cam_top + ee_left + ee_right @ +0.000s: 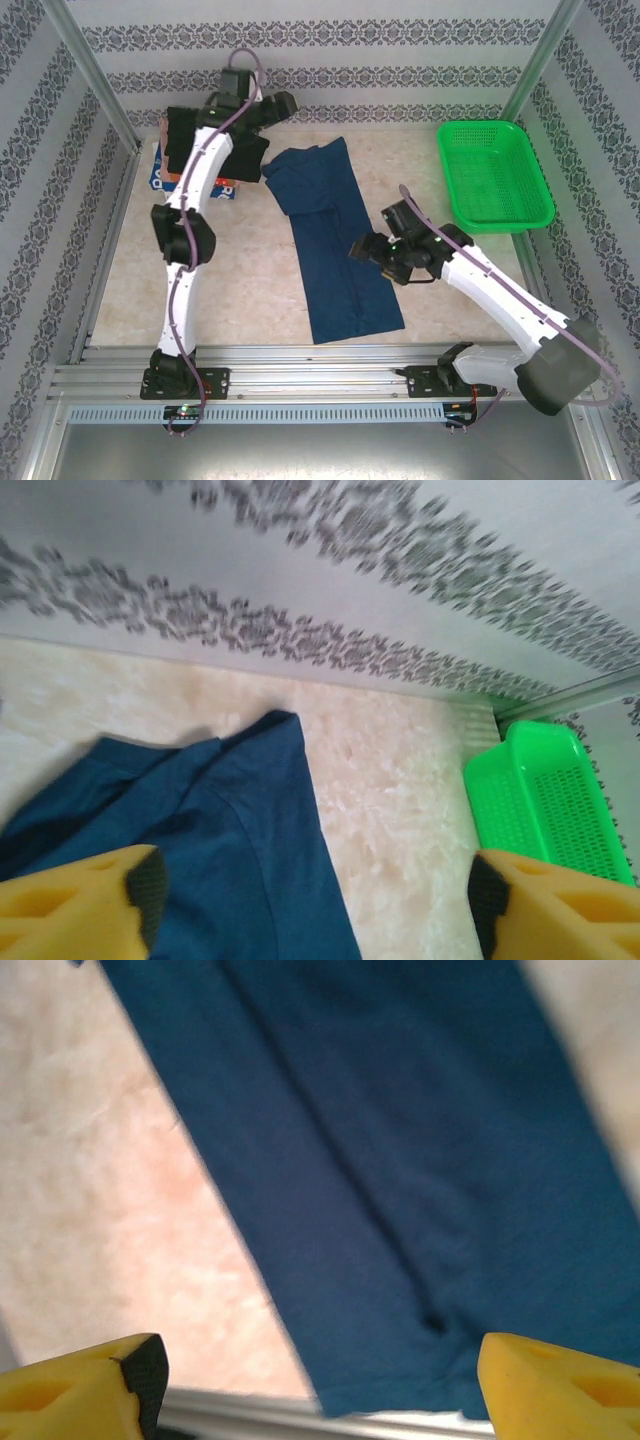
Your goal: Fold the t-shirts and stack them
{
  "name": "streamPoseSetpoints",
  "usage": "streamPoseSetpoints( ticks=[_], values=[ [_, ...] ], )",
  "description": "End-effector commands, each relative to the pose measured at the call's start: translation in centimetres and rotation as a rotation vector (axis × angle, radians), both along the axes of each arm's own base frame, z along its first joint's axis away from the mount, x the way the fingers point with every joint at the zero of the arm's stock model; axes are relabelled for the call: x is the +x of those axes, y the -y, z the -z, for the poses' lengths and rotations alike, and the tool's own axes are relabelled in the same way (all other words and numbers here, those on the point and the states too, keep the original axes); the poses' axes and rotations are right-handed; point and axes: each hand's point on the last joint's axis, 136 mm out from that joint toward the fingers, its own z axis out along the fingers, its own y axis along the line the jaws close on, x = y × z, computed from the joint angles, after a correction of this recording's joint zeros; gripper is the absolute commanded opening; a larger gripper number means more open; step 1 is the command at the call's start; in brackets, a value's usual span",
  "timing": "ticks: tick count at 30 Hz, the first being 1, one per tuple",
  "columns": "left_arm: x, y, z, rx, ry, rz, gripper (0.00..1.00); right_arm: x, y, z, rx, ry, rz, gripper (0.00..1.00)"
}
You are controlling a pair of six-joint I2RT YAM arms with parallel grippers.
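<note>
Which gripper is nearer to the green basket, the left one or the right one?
Right. The right gripper hangs over the blue shirt, left of the basket; the left gripper is farther off, at the shirt's far end.

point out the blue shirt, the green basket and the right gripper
blue shirt [335, 245], top view, middle of the cloth
green basket [492, 170], top view, bare mesh floor
right gripper [320, 1365], right wrist view, midway between its fingertips
</note>
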Motion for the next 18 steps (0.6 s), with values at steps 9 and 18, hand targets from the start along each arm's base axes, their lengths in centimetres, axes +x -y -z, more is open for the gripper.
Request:
streamPoseSetpoints(
  ticks=[9, 18],
  values=[
    [-6.6, 4.4, 17.9, 0.332, -0.364, -0.024, 0.36, 3.3, 0.7, 5.8, -0.073, 0.037, -0.285, 0.6],
    [-6.3, 5.8, 23.9, 0.426, -0.424, -0.084, 0.33, 0.3, 0.3, 10.4, -0.025, -0.085, -0.286, 0.49]
  ],
)
